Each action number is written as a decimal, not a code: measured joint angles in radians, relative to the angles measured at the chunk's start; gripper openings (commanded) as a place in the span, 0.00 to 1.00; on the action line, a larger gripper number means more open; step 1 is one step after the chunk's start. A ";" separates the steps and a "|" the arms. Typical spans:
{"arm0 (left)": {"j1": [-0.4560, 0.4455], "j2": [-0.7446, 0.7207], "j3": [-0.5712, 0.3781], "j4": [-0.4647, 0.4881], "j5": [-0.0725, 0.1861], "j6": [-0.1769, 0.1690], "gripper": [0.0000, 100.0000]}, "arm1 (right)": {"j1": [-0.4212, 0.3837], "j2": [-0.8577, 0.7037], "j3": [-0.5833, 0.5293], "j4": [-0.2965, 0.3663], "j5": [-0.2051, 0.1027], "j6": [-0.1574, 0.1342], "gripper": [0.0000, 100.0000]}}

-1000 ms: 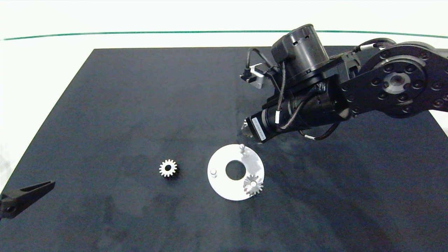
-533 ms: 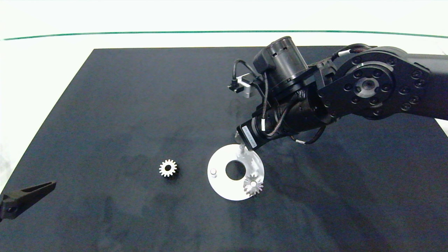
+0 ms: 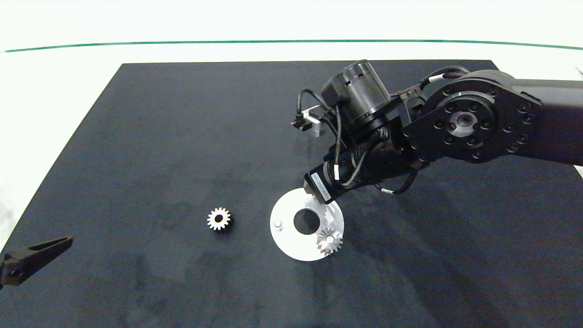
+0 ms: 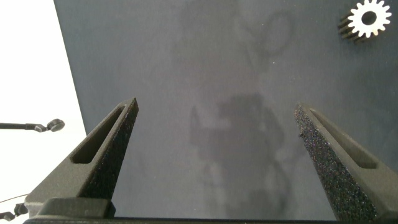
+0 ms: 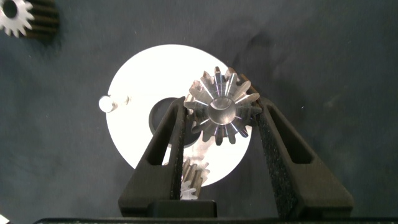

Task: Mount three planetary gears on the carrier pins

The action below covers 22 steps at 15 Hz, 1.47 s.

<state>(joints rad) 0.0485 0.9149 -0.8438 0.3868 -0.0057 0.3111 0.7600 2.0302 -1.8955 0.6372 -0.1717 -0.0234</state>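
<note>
I have swung the right gripper (image 5: 221, 118), clamped on a planetary gear (image 5: 222, 113), in over the white disc (image 3: 284, 243) toward its far pin; one gear (image 3: 329, 240) is seated, another (image 3: 219, 219) lies loose; left gripper (image 4: 214, 146) gapes, parked.

Bright, even overhead light. White worktop (image 3: 59, 86) around dark matte mat (image 3: 182, 136) nearly blown out, detail lost. Soft diffuse shadow under dark right arm (image 3: 478, 123) falls across mat and onto flat white ring-shaped disc (image 3: 284, 241). Head view sharp; green line (image 3: 182, 43) along far edge bows, showing lens distortion. Right wrist view: small silver toothed gear (image 5: 222, 113) glints, crisp focus. Left wrist view: faint blotchy shadows on mat, white area overexposed.
</note>
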 measured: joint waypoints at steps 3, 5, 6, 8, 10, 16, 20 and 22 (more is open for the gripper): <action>0.000 0.000 0.000 -0.001 0.000 0.000 1.00 | -0.001 0.001 0.010 0.000 -0.002 -0.001 0.19; 0.000 0.000 0.000 -0.001 0.000 0.000 1.00 | -0.001 0.002 0.011 -0.001 -0.006 -0.001 0.19; 0.000 0.000 0.000 -0.001 0.000 0.000 1.00 | -0.002 0.002 0.012 -0.001 -0.006 0.000 0.19; 0.000 0.000 -0.001 -0.001 0.000 0.000 1.00 | -0.001 0.004 0.012 -0.001 -0.008 -0.001 0.19; 0.000 0.000 0.000 -0.001 0.000 0.000 1.00 | -0.001 0.006 0.012 -0.001 -0.009 -0.002 0.19; -0.001 0.000 0.000 -0.001 -0.001 0.000 1.00 | -0.001 0.017 0.011 -0.002 -0.009 0.002 0.19; -0.001 0.000 0.000 -0.001 -0.001 0.000 1.00 | 0.000 0.025 0.007 -0.004 -0.009 0.003 0.19; -0.001 -0.001 0.000 -0.001 -0.001 0.000 1.00 | 0.000 0.027 0.004 -0.006 -0.009 0.005 0.19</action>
<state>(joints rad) 0.0474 0.9136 -0.8438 0.3857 -0.0066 0.3111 0.7604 2.0577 -1.8915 0.6311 -0.1802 -0.0181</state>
